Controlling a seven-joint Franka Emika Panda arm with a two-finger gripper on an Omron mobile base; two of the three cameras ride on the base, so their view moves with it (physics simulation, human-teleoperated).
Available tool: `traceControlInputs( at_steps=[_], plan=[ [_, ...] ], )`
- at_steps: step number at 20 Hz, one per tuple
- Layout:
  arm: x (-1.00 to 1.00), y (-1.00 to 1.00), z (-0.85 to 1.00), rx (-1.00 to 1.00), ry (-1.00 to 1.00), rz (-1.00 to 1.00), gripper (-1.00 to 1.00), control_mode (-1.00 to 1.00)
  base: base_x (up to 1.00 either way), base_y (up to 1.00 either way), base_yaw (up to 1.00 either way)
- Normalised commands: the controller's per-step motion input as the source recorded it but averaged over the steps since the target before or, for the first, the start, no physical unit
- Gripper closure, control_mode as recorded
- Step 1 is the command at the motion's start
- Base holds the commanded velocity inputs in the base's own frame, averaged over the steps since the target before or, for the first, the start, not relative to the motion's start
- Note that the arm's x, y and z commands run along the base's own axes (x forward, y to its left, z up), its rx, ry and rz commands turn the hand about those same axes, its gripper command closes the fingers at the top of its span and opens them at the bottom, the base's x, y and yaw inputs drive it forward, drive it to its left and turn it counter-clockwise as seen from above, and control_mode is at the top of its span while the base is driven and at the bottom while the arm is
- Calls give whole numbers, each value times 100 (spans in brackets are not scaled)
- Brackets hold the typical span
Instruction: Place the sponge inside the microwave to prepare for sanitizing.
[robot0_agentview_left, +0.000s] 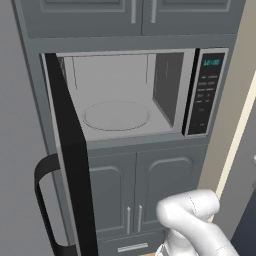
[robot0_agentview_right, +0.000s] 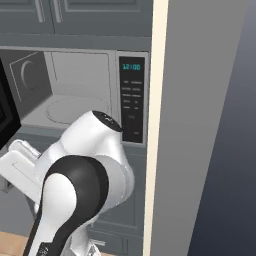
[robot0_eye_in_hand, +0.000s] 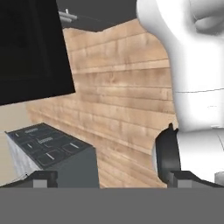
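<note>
The microwave (robot0_agentview_left: 115, 80) stands wide open at chest height, its black glass door (robot0_agentview_left: 70, 150) swung out to the left with the curved handle (robot0_agentview_left: 42, 200) toward me. Its round turntable (robot0_agentview_left: 116, 115) is bare, and the keypad (robot0_agentview_left: 206, 92) glows teal on the right. From the other side the microwave (robot0_agentview_right: 80, 75) and its keypad (robot0_agentview_right: 132, 100) show behind my arm. The sponge is out of view. My gripper (robot0_eye_in_hand: 113, 180) is open, its fingertips (robot0_eye_in_hand: 43, 179) far apart with nothing between them, and it points down toward a wooden floor (robot0_eye_in_hand: 122, 96).
Grey cabinet doors (robot0_agentview_left: 145, 195) sit below the microwave and more cabinets (robot0_agentview_left: 100, 15) above it. A tall grey panel with a cream edge (robot0_agentview_right: 200, 125) rises close on the right. In the hand view a black panel (robot0_eye_in_hand: 30, 48) hangs upper left, over a low grey box with a dark top (robot0_eye_in_hand: 52, 153).
</note>
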Motion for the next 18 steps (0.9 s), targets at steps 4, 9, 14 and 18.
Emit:
traceControlInputs(
  at_steps=[4,9,14,18],
  plan=[
    [13,0,0,-11,5,-2,-100,-100,0,0,0],
    [12,0,-4,-28,0,-5,-100,-100,0,0,0],
    [31,0,0,-22,-17,0,-100,-100,0,0,0],
    [14,0,-17,-34,-21,0,-100,-100,0,0,0]
  ],
)
